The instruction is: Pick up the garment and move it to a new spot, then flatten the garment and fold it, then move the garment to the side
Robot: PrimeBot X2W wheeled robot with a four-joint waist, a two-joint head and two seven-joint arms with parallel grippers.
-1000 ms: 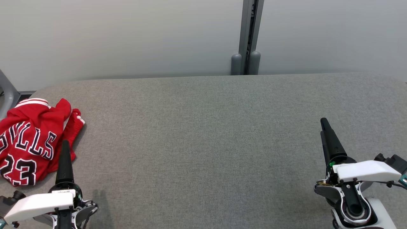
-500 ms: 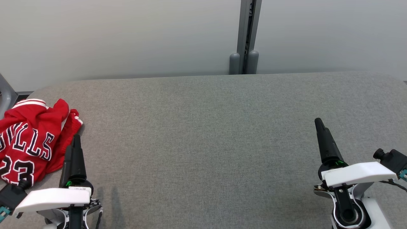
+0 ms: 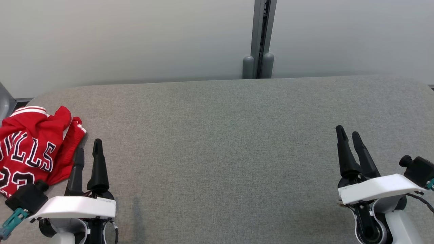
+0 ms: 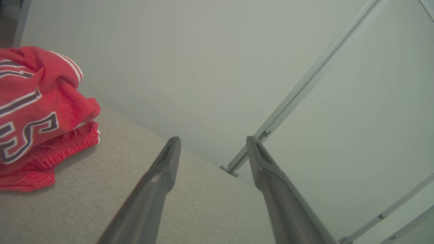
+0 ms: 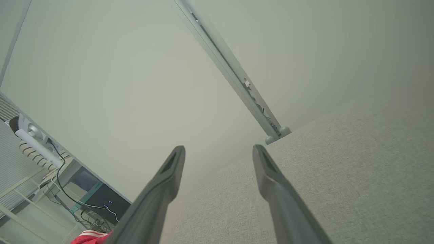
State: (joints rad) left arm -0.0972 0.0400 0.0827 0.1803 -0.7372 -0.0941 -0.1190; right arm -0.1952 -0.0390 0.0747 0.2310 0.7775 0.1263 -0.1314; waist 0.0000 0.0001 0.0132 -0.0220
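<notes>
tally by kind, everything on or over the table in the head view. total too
Jersey: 1, red, crumpled
End effector: 2, left end effector and right end effector, both open and holding nothing
Total: 3

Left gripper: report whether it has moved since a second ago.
Yes. The left gripper has shifted to the robot's right: earlier it overlapped the red Bulls jersey; now it stands just off the jersey's right edge.
</notes>
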